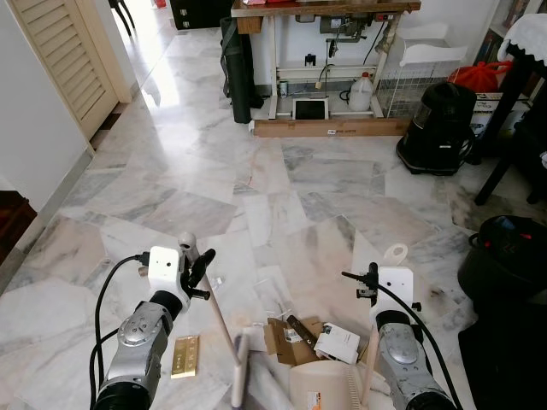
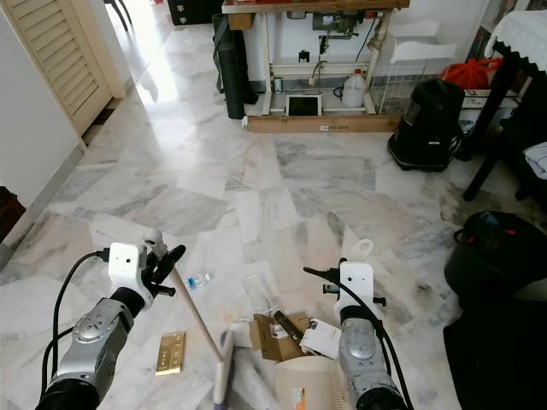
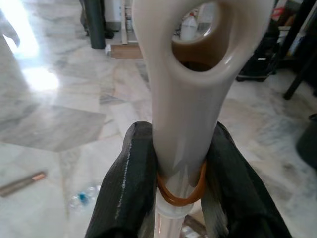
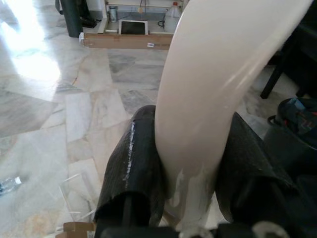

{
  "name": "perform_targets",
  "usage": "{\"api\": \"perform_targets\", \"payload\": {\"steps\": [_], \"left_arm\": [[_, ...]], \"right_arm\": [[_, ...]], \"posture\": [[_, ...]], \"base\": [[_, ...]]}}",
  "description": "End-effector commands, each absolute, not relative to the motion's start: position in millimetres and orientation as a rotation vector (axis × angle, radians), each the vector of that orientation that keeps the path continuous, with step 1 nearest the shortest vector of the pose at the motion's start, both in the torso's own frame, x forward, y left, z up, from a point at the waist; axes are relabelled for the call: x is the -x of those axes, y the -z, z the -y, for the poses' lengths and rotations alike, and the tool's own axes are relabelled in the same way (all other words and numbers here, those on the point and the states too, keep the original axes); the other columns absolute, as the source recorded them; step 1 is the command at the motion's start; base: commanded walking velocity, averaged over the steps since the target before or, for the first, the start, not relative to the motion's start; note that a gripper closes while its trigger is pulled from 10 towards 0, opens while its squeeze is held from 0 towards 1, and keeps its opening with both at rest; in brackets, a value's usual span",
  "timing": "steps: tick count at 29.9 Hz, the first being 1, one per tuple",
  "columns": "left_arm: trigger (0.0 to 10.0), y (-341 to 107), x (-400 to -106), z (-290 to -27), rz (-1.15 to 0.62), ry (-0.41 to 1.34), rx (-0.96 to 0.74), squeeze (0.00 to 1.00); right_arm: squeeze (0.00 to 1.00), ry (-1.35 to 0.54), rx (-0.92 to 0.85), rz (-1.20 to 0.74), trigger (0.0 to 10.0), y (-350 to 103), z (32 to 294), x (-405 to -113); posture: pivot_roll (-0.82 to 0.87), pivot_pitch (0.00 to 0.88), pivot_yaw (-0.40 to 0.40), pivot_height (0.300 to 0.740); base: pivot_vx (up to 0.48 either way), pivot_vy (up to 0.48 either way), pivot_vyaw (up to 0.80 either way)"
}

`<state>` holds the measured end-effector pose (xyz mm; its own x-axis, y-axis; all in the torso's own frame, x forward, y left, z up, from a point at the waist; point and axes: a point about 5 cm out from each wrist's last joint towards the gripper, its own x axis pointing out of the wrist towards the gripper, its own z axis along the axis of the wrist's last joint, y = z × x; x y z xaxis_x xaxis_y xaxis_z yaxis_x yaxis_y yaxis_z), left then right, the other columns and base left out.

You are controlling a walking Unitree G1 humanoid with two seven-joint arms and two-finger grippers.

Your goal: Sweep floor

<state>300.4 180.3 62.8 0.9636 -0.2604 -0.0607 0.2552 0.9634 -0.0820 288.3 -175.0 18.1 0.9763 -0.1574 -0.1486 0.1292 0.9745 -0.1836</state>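
Note:
My left gripper is shut on the cream broom handle, just below its hanging loop; the black fingers clamp it from both sides. The stick slants down to the broom head on the marble floor. My right gripper is shut on the cream dustpan handle, and the dustpan rests on the floor between my arms. Just beyond the pan lie cardboard scraps and a white paper. A gold wrapper and a small bottle lie by the left arm.
A black vacuum cleaner stands at the far right and a black bin at the near right. A long cardboard box lies under the sewing table at the back. A louvred door is on the left.

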Motion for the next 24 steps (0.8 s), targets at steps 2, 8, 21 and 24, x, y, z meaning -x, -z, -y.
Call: {"api": "perform_targets", "payload": {"steps": [2,8,21,24], "left_arm": [[10.0,-62.5,-302.1,-180.9,-0.09,0.287,0.133,0.0],[10.0,-59.5,-298.7,-179.5,-0.134,0.358,0.169,0.0],[10.0,-77.1,-303.4,-192.3,-0.092,0.335,0.367,0.0],[10.0,-83.4,-303.3,-196.2,-0.068,0.322,0.445,0.0]], "right_arm": [[0.0,0.118,0.161,-0.182,10.0,-15.4,168.7,-287.1],[0.0,0.107,0.157,-0.189,10.0,-14.6,167.7,-287.2],[0.0,0.091,0.151,-0.209,10.0,-13.2,165.2,-288.4],[0.0,0.088,0.149,-0.212,10.0,-13.1,164.3,-288.7]], "posture": [[0.05,0.048,0.06,0.74],[0.05,0.047,0.059,0.74],[0.07,0.045,0.056,0.74],[0.07,0.044,0.055,0.74]], "base": [[0.0,0.0,0.0],[0.0,0.0,0.0],[0.0,0.0,0.0],[0.0,0.0,0.0]]}}
